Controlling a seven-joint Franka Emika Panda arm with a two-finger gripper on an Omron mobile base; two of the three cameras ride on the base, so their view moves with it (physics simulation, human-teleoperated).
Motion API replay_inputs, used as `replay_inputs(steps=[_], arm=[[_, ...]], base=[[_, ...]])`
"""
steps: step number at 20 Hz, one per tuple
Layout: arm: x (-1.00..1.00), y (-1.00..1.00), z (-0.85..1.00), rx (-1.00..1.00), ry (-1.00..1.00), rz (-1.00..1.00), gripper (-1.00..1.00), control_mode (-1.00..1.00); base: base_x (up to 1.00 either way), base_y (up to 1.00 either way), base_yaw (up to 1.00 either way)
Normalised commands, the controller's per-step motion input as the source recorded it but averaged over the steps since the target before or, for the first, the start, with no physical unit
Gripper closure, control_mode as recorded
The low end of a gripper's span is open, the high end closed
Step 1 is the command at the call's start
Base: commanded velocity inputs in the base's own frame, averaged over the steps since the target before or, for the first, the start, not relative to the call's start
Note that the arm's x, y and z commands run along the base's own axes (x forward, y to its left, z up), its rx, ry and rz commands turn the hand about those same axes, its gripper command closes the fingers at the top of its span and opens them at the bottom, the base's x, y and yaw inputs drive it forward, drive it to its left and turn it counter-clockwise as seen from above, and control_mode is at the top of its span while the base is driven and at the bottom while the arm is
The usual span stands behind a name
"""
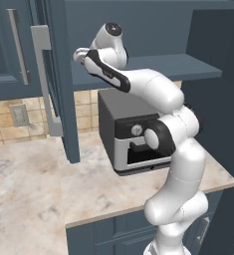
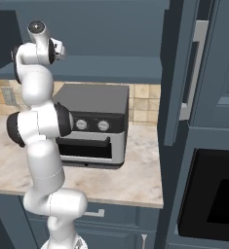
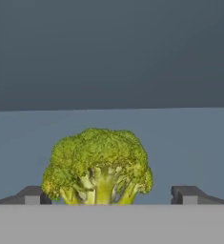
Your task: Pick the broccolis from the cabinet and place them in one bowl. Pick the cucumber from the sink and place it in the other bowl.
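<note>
a broccoli (image 3: pixel 98 167) sits on the blue-grey shelf floor of the cabinet (image 3: pixel 180 138), stalk down and crown up, a bumpy yellow-green head on pale stems. in the hand view it stands between the two dark fingertips (image 3: pixel 32 194) of the gripper (image 3: pixel 108 196), a little toward the left one, so the floret lies straight ahead of the claw and just off its centre line. the jaws stand wide, one on each side of the floret, and grip nothing; whether the left tip touches the crown cannot be told.

from the base views the white arm (image 1: pixel 153 89) reaches up and into the open cabinet above the counter (image 1: pixel 34 184), over a grey toaster oven (image 2: pixel 94 126), with the cabinet door (image 1: pixel 46 79) swung out beside it.

my judgement: the coming move turns on that small offset, since closing as things stand would likely meet the floret with the left finger first and nudge it sideways. the floret has no real long axis, so roll matters little.
</note>
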Motion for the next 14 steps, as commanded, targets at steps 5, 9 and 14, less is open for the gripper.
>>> replay_inputs(steps=[5, 9, 14], arm=[[0.00, 0.09, 0.16, 0.00, 0.02, 0.00, -1.00, -1.00], [0.00, 0.00, 0.00, 0.00, 0.00, 0.00, -1.00, -1.00], [0.00, 0.00, 0.00, 0.00, 0.00, 0.00, -1.00, -1.00]], base=[[0.00, 0.00, 0.00], [0.00, 0.00, 0.00], [0.00, 0.00, 0.00]])
